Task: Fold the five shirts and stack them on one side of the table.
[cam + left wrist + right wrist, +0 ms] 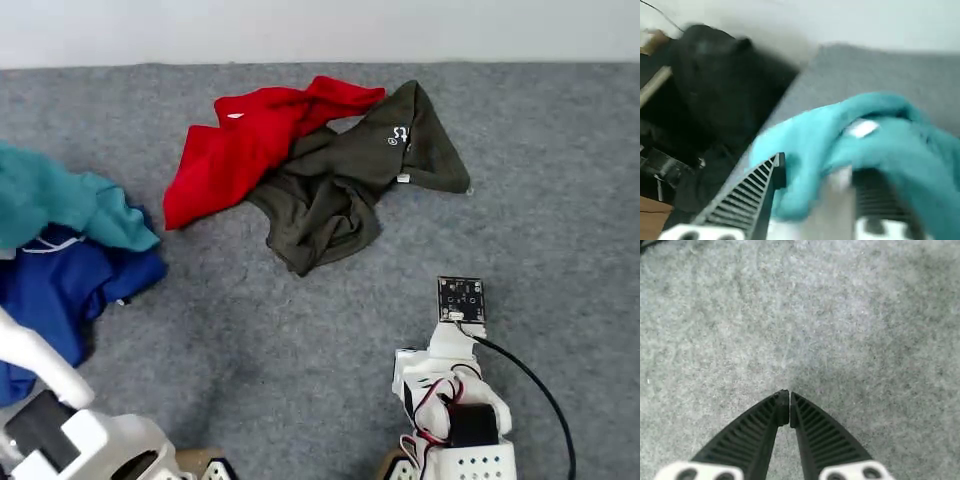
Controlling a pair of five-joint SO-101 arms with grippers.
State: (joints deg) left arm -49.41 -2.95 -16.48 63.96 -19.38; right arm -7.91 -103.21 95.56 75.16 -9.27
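Grey table [300, 380], four crumpled shirts [232, 150]

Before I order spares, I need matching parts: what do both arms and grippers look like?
The left arm and right arm are white with black parts. The right one carries a square black circuit board, a looping black cable and red and white wires. Both the left gripper and right gripper have black ribbed tapering fingers on white bases with holes.
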